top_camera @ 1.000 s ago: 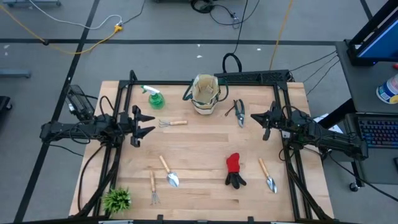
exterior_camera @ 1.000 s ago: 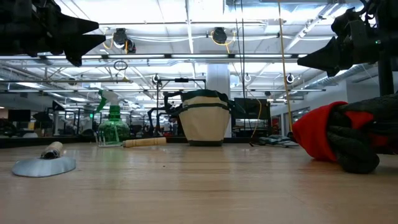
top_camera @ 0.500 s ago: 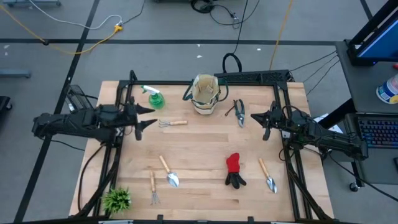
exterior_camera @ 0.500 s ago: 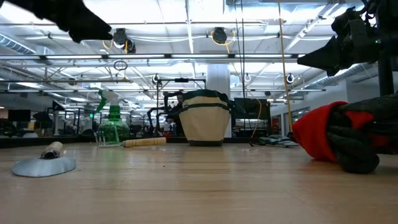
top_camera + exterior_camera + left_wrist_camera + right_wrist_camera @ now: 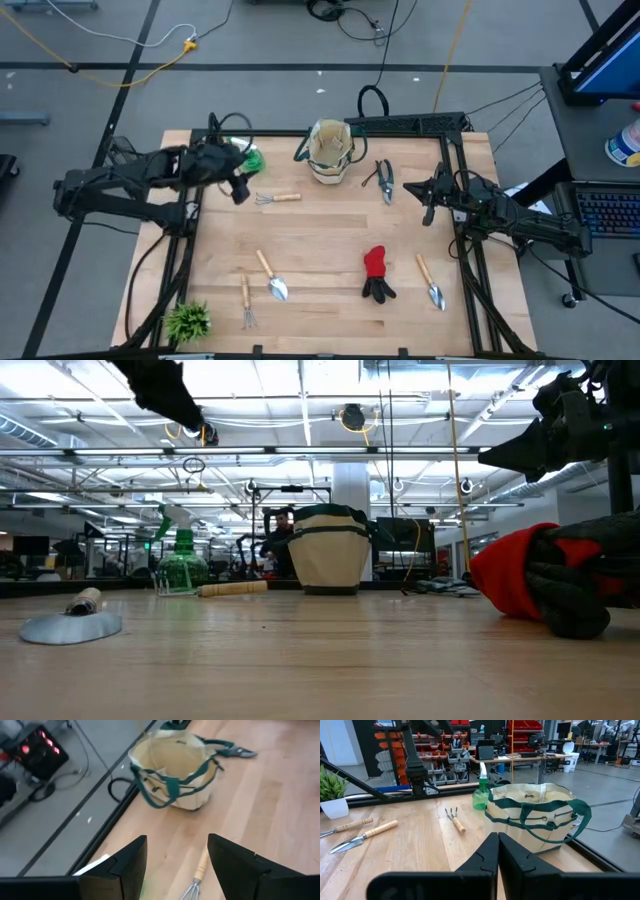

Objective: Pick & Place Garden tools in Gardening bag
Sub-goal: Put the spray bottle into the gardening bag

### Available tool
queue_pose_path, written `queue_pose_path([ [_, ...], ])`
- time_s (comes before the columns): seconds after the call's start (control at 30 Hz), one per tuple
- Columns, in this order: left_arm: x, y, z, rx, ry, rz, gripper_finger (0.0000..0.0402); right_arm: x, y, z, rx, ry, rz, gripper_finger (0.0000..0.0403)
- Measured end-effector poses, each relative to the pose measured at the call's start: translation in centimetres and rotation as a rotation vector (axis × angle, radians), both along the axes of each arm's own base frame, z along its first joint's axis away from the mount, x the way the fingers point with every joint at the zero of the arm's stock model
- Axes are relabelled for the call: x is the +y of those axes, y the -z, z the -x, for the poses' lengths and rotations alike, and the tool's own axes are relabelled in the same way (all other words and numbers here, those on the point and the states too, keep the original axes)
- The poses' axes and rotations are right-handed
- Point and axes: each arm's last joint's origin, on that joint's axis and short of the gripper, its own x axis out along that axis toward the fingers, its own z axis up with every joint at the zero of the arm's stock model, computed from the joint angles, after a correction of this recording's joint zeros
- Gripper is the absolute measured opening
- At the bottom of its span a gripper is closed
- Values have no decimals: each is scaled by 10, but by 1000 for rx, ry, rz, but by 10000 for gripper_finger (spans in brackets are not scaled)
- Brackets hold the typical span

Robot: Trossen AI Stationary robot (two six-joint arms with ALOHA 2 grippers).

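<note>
The beige gardening bag (image 5: pixel 330 150) with dark green handles stands upright on its base at the table's far middle (image 5: pixel 175 775) (image 5: pixel 535 825). Loose on the wood lie a small rake (image 5: pixel 278 198) (image 5: pixel 197 875), green-handled shears (image 5: pixel 385 180), a red-and-black glove (image 5: pixel 377 272), two trowels (image 5: pixel 270 275) (image 5: pixel 430 282) and another rake (image 5: pixel 246 300). The green spray bottle (image 5: pixel 252 158) stands at the far left, partly covered by my left arm. My left gripper (image 5: pixel 240 190) (image 5: pixel 177 865) hangs open above the table beside the bottle, tipped downward, holding nothing. My right gripper (image 5: pixel 427 203) (image 5: pixel 497 845) is shut and level, to the right of the shears.
A small spiky green plant (image 5: pixel 188 320) in a white pot stands at the near left corner. Black frame rails (image 5: pixel 195 160) run along the table's left, right and far sides. Bare wood (image 5: pixel 330 235) lies in the middle of the table.
My left gripper has risen well above the table and moved toward the far edge and the spray bottle. It has tipped from level to pointing downward. Its fingers have stayed open. Nothing on the table has moved.
</note>
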Motion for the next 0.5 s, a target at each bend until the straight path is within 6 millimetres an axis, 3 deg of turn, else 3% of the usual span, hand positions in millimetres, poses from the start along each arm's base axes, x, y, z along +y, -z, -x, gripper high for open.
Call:
queue_pose_path([
  [0.27,35,-21,-13,129,-59,65,216,0,0,0,0,0,-1,0],
  [0.5,73,-21,-21,266,-63,86,216,0,0,0,-12,2,-39,0],
])
